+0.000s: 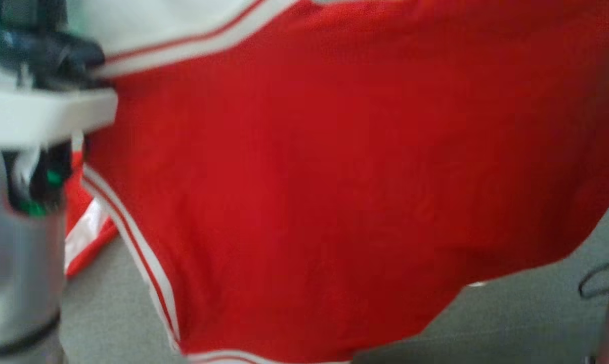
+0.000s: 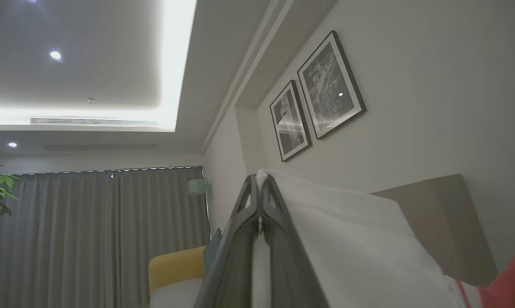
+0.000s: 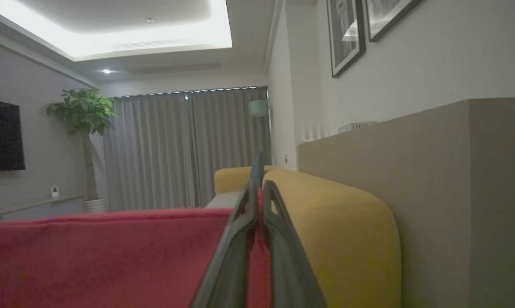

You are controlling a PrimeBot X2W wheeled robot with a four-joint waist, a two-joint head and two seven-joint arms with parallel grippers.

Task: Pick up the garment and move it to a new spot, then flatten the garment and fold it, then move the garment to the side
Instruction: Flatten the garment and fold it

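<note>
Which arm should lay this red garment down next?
Probably both: the left gripper is shut on the white part of the red garment, the right gripper on its red edge, spreading it between them.

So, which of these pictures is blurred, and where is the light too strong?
Head view: motion blur smears the red garment. Left wrist view: dim room, and the ceiling light strip glares white. Right wrist view: dim but fairly sharp.
</note>
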